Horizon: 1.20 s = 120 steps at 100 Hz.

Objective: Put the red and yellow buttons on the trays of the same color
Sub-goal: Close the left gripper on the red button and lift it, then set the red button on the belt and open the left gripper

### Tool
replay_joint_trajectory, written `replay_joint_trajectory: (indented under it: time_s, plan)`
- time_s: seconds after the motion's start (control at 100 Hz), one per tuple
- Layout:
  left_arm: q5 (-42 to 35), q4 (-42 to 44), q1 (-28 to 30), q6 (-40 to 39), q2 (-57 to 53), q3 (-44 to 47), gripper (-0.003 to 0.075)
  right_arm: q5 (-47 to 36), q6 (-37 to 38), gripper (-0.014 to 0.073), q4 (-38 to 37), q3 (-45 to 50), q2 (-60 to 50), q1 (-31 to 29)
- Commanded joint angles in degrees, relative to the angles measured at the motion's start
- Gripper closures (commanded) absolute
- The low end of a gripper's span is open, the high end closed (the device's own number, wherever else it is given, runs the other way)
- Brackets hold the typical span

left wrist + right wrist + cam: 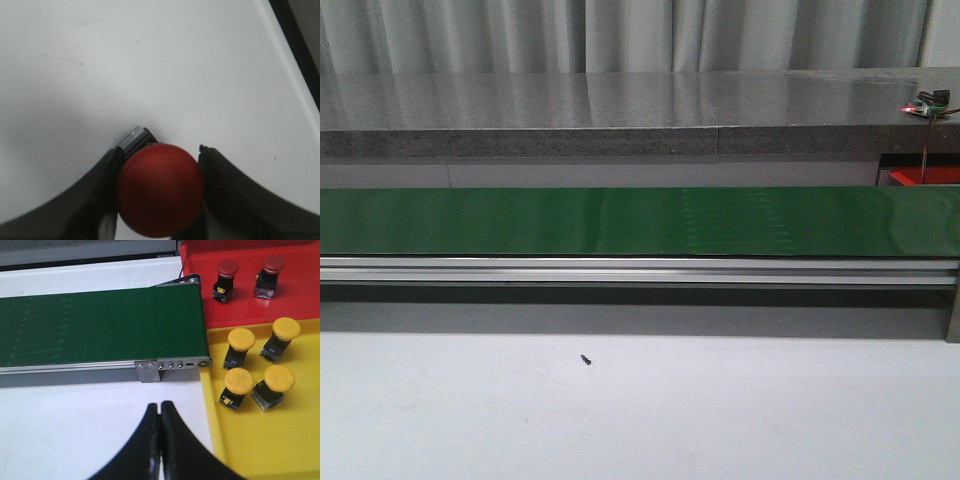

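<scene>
The left gripper clamps a red button between its two dark fingers, above a white table surface. The right gripper holds nothing; its fingertips are pressed together above the white surface. Just ahead of the right gripper lies the end of the green belt. Beside that gripper sits the yellow tray, carrying four yellow buttons. Beyond it, touching its far edge, is the red tray with two red buttons. Neither arm is visible in the front view.
</scene>
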Motion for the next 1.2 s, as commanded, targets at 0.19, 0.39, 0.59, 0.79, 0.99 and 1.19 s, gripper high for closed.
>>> replay_joint_trajectory:
  time_s: [0.19, 0.39, 0.59, 0.79, 0.99, 1.19]
  plan:
    - [1.48, 4.45, 0.17, 3.42, -11.40, -1.98, 0.0461, -3.79, -0.85, 0.0613, 0.10, -1.20, 0.31, -0.07]
    - [6.36, 6.72, 0.17, 8.22, -16.49, -1.98, 0.0461, -3.79, -0.85, 0.0613, 0.10, -1.20, 0.31, -0.07]
    - [9.48, 6.08, -0.06, 8.95, -21.33, -1.44, 0.0461, -3.79, -0.85, 0.0613, 0.10, -1.20, 0.31, -0.07]
    - [8.67, 1.07, -1.16, 13.25, -25.86, 3.75, 0.0461, -3.79, -0.85, 0.0613, 0.10, -1.20, 0.31, -0.07]
    - [8.19, 1.07, -4.87, 14.32, -28.98, 8.77, 0.0461, -3.79, -0.85, 0.0613, 0.10, -1.20, 0.31, -0.07]
    - [7.68, 6.88, -10.88, 15.15, -29.07, 11.34, 0.0461, -3.79, -0.85, 0.0613, 0.10, -1.20, 0.31, -0.07]
